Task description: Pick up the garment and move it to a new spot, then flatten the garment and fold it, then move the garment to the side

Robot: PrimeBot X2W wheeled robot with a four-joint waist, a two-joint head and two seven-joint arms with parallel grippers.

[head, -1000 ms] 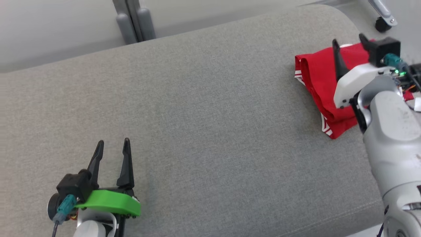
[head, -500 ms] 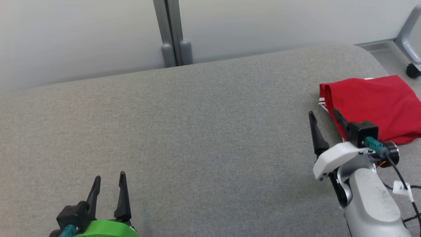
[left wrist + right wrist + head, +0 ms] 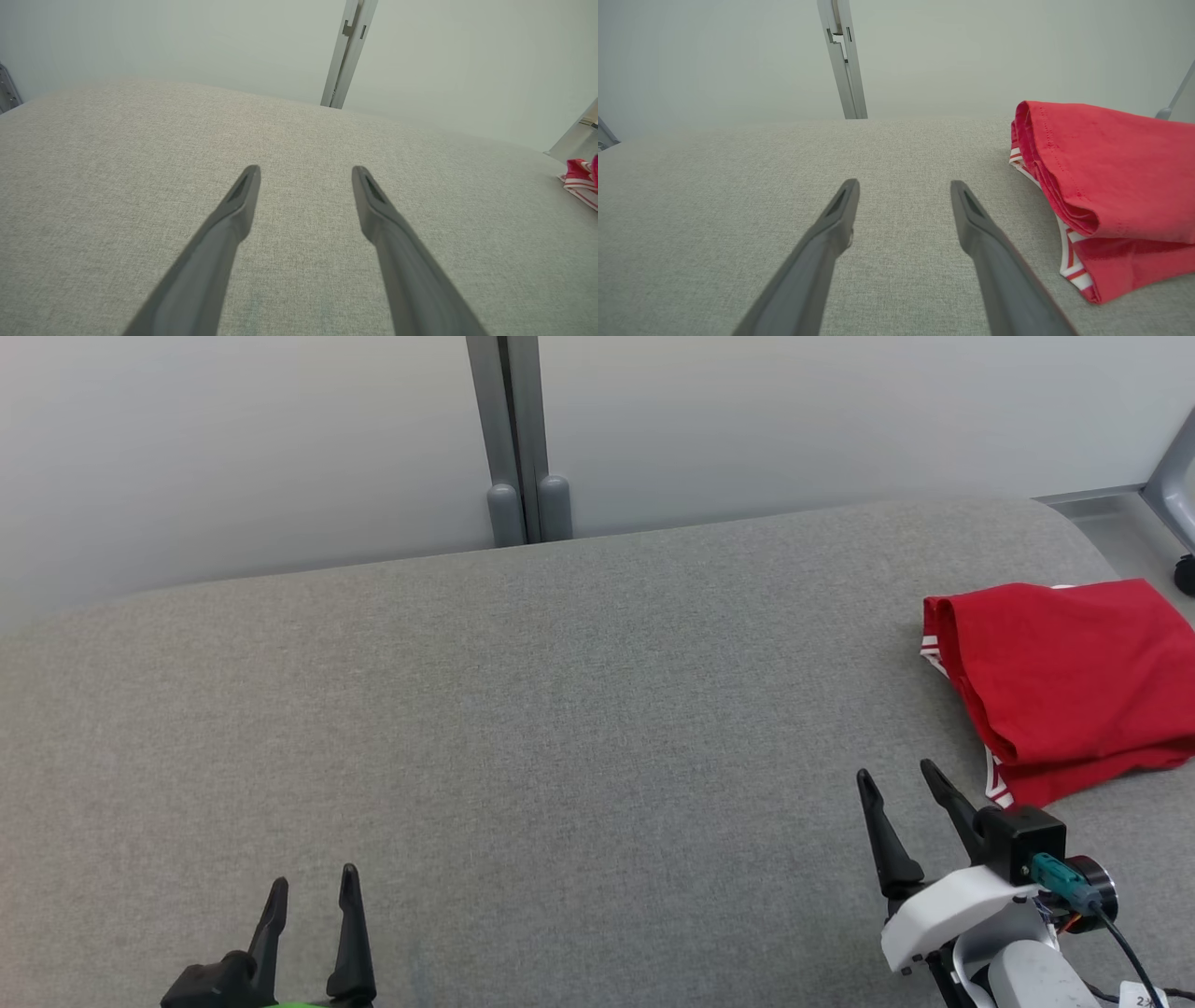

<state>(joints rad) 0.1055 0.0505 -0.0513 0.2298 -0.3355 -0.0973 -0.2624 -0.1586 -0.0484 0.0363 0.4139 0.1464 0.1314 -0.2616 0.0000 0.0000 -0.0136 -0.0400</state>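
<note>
The garment [image 3: 1064,681] is red with white-striped trim and lies folded at the right end of the grey cushion [image 3: 560,709]. In the right wrist view the garment [image 3: 1111,186] sits just right of my fingers, and a corner of the garment [image 3: 579,179] peeks in at the right edge of the left wrist view. My right gripper [image 3: 896,779] is open, empty, hovering close in front of the garment's near-left corner without touching it. My left gripper [image 3: 313,887] is open and empty at the lower left, far from the garment.
A pale wall with a grey vertical post [image 3: 513,439] stands behind the cushion. A caster wheel [image 3: 1186,574] and grey frame leg sit on the floor at the far right. The cushion's rounded right end lies just beyond the garment.
My right gripper has drawn back off the garment toward me, leaving it folded on the cushion. The head camera has tilted up, so the whole scene sits lower in the picture.
</note>
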